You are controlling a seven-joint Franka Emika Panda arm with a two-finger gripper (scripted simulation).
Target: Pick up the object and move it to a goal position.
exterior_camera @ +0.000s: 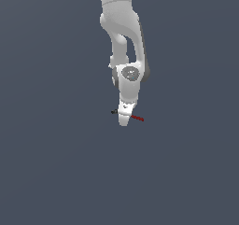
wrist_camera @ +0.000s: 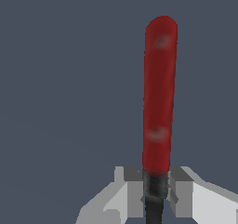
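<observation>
The white arm (exterior_camera: 122, 37) reaches down from the top of the exterior view against a plain dark grey-blue ground, and its fingers (exterior_camera: 123, 120) point downward at about the middle of the picture. The stick (exterior_camera: 137, 118) lies crosswise through them: its dark red shaft juts out toward the exterior view's right, tilted slightly downward, and its small black end pokes out on the exterior view's left. In the wrist view the fingers (wrist_camera: 155, 193) stand close together, a grey pad (wrist_camera: 131, 190) on each side of the stick (wrist_camera: 158, 93), and they grip it at the place where the black part meets the red shaft. The red shaft runs away from the camera, rounded at its far tip, with two pale glints on its surface. The fingers are thus narrow and closed on the stick, which touches both pads. No container shows in either view, and the ground around the stick is even in colour. Whether the stick hangs above the ground or rests on it cannot be told.
</observation>
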